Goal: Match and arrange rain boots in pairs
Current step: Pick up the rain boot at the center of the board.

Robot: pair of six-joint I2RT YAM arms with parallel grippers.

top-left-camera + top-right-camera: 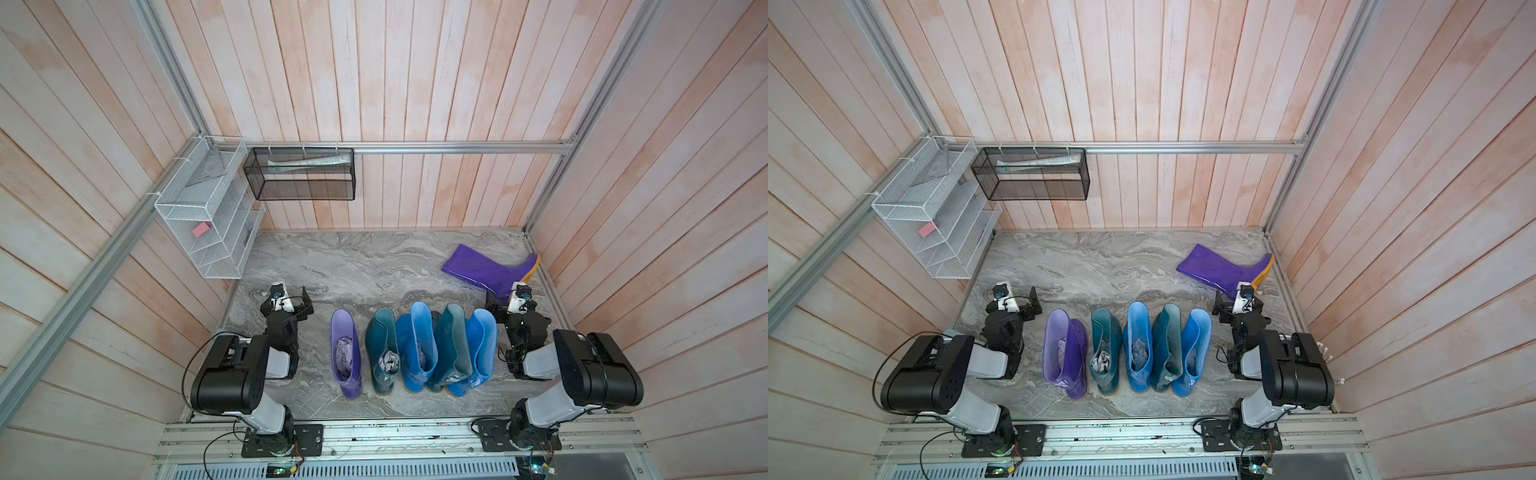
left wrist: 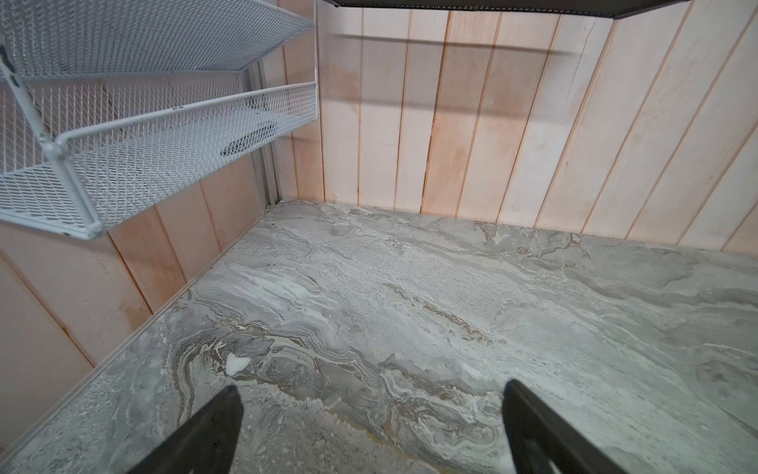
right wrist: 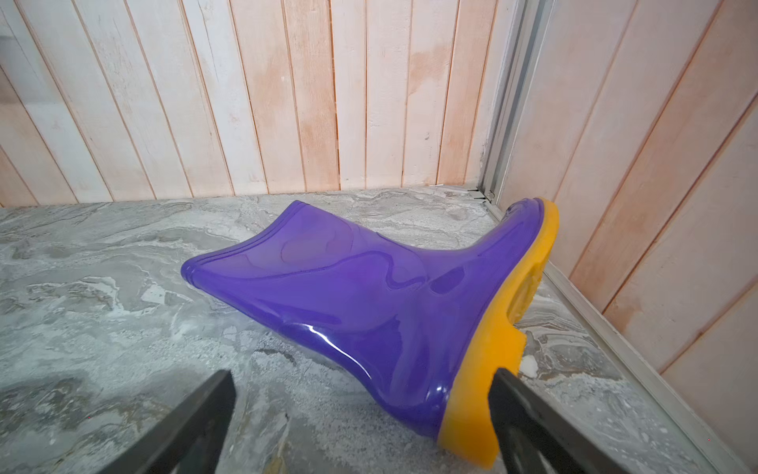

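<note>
Five rain boots stand upright in a row near the front in both top views: a lavender one, a dark teal one, a bright blue one, a second teal and a second blue. A darker purple boot lies on its side at the back right, its orange sole facing the right wall. My right gripper is open, near the boot's heel end, with nothing between its fingers. My left gripper is open over bare floor, left of the row.
A white wire rack hangs on the left wall above my left gripper, with a pink block in it. A black mesh basket hangs from the back rail. Plank walls enclose the marble floor on three sides.
</note>
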